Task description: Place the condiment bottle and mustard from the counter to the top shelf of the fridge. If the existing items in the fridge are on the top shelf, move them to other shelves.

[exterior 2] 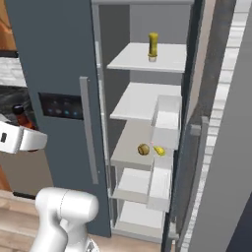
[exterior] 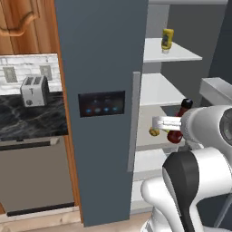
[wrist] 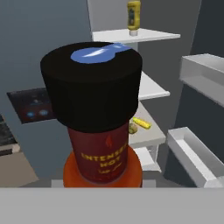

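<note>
Condiment bottle (wrist: 98, 118), dark red with a black cap, sits upright in the gripper (exterior: 174, 129), whose jaws are closed on its body, and it hangs in the air in front of the open fridge (exterior: 102, 108), level with the lower shelves. Mustard (exterior 2: 153, 47) already stands on the top shelf (exterior 2: 147, 61), while the tan ball (exterior 2: 143, 149) and the small yellow food item (exterior 2: 159, 150) lie side by side on a lower shelf, so the step in hand looks like the carry of the second bottle. Next the arm should raise it clear of the door edge and reach in over the top shelf beside the mustard, setting it down upright before letting go.
</note>
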Tool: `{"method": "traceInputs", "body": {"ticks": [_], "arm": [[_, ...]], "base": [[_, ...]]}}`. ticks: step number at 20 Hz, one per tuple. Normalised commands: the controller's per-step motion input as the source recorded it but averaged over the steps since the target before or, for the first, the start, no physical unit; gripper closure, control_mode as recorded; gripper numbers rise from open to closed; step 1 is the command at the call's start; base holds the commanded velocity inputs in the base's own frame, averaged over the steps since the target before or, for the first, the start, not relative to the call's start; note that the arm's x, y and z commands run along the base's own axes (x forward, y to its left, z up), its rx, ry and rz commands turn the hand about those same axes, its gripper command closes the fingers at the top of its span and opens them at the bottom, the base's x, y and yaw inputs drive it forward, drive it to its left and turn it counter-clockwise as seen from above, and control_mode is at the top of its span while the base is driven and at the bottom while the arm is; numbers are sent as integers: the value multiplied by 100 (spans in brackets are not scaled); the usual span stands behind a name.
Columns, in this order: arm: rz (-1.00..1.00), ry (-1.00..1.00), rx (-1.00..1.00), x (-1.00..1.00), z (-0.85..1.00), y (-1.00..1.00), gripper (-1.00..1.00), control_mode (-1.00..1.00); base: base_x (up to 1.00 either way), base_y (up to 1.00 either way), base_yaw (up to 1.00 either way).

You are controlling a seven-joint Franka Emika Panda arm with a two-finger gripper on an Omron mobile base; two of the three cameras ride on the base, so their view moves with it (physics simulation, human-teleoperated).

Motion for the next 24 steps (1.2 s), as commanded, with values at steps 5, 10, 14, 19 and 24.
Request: {"method": "traceInputs", "body": {"ticks": [5,10,14,19,24], "arm": [[0,0,0,0,0,0,100,100],[0,0,0,0,0,0,100,100],[0,0,0,0,0,0,100,100],[0,0,0,0,0,0,100,100],[0,0,0,0,0,0,100,100]], "base": [[39,-52,0],[47,-49,0],[37,-40,0],[50,-12,0],[63,0,0]]}}
